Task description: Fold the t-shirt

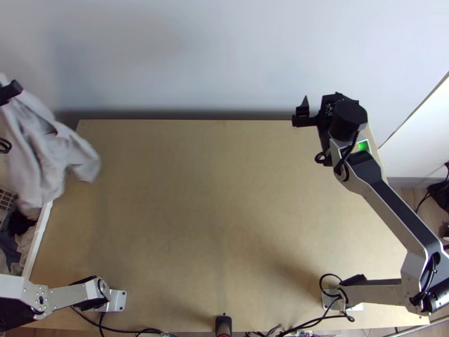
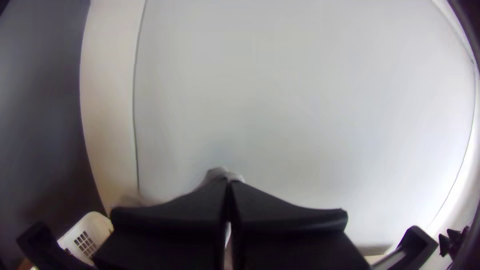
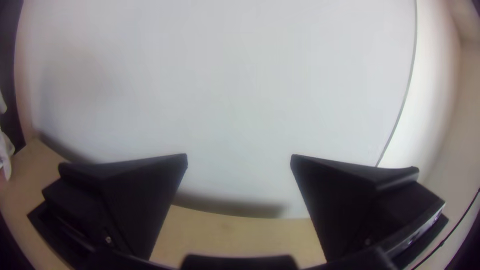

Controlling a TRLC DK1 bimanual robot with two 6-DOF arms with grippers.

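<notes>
Item: one pale t-shirt, bunched, hung from my left end effector, its fingers closed on the fabric; long axis seemingly downward, one flap pointed over the far left of the bench. Item: my right end effector, wide open, empty, near the far right corner. Item: white basket, dark cloth beside it, left of the bench.

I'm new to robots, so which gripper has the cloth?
The left gripper, shut on the cloth; the right gripper is open and empty.
</notes>
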